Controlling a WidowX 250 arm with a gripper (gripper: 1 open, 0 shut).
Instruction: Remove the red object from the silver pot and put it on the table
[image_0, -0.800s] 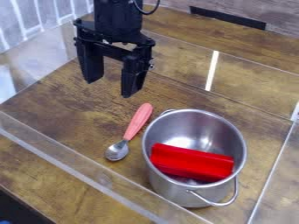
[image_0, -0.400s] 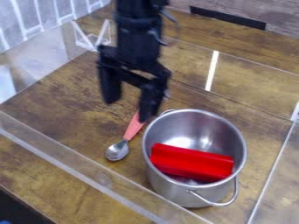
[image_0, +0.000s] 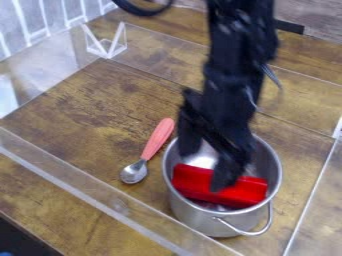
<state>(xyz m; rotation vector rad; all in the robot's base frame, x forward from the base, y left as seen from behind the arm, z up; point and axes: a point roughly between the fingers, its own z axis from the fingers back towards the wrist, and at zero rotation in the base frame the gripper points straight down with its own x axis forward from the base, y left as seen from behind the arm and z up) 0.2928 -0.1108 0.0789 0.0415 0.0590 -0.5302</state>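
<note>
The red object (image_0: 214, 187), a bright rectangular block, lies inside the silver pot (image_0: 227, 218) at the front right of the table (image_0: 80, 110). My black gripper (image_0: 218, 160) hangs over the pot's mouth, its fingers spread open and reaching down just above the block's middle. One finger (image_0: 243, 172) stands in front of the block and hides part of it. Nothing is held between the fingers. The arm rises from the gripper toward the top of the view and is blurred by motion.
A metal spoon (image_0: 147, 150) with a pinkish-red handle lies left of the pot, its bowl toward the front. Clear acrylic walls (image_0: 94, 185) run along the table's front, left and right edges.
The gripper has swung from the back left, across the spoon, to right over the pot and come down toward the red block. Its fingers stay open. Block, pot and spoon have not moved.
</note>
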